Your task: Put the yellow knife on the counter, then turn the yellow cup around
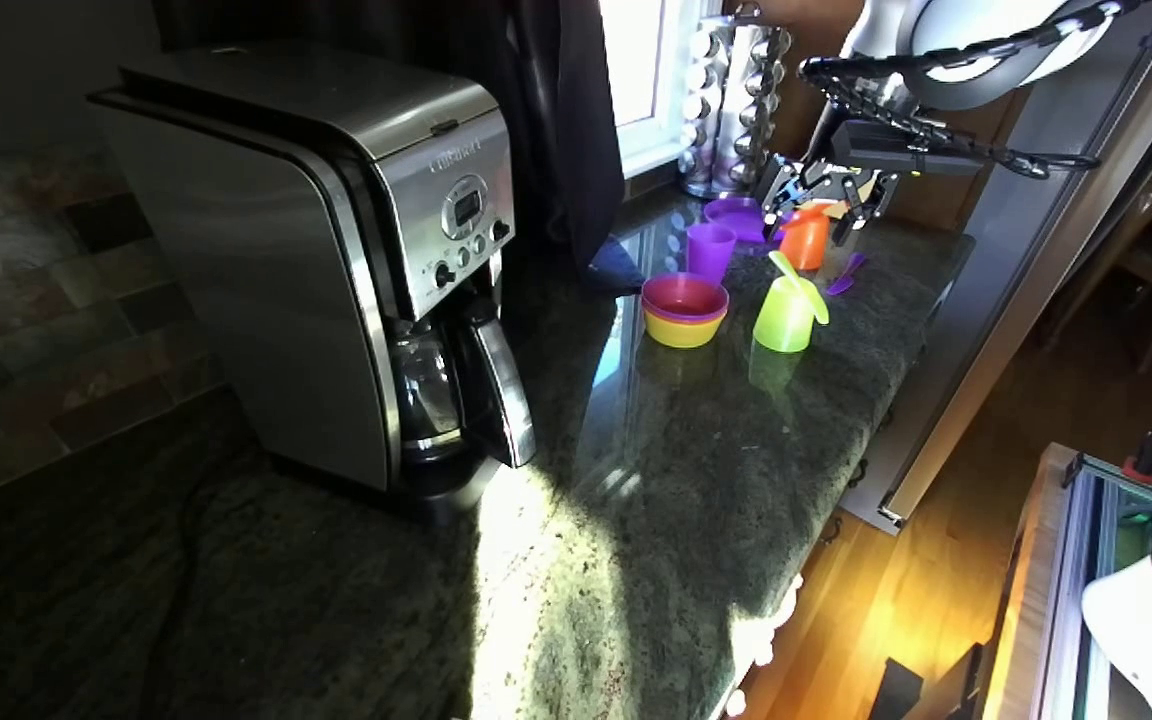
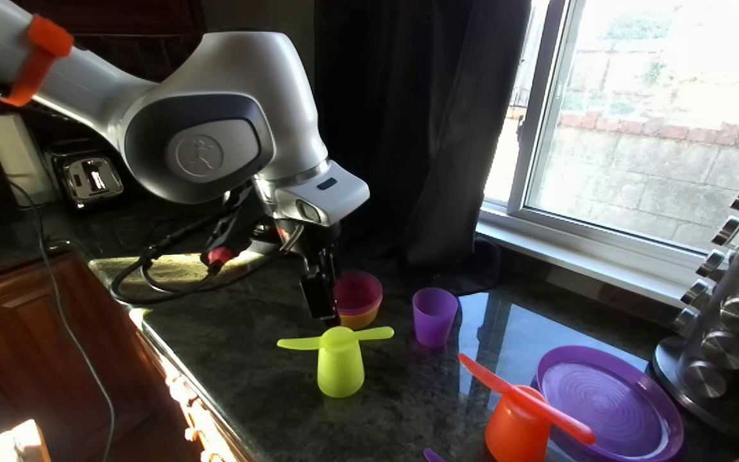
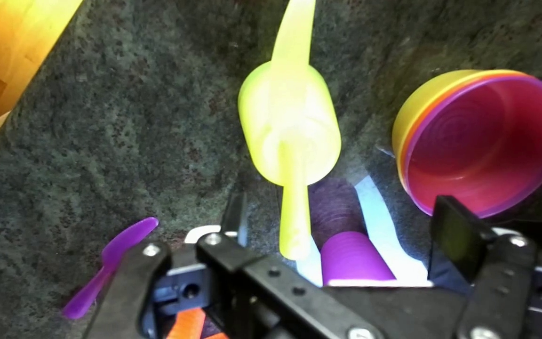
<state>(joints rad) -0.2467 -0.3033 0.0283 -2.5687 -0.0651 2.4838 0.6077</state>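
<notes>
The yellow knife [image 3: 292,117] lies flat across the upturned base of the yellow cup [image 3: 323,127]. Both exterior views show the knife [image 1: 802,282] [image 2: 374,333] on top, with its two ends overhanging the cup [image 1: 782,325] [image 2: 340,372]. The cup stands upside down on the dark counter [image 3: 158,122]. My gripper [image 3: 344,216] is open and empty. In the wrist view the knife's handle end points toward my jaws, nearer the left finger. In an exterior view my gripper [image 2: 326,314] hangs just above and behind the cup; whether it touches the knife cannot be told.
Stacked bowls [image 3: 478,146] stand beside the yellow cup. A purple cup [image 2: 433,317], an orange cup [image 2: 517,430] with an orange knife on it, a purple plate [image 2: 607,391] and a spice rack [image 2: 729,321] are farther along. A purple knife [image 3: 115,256] lies near the counter edge.
</notes>
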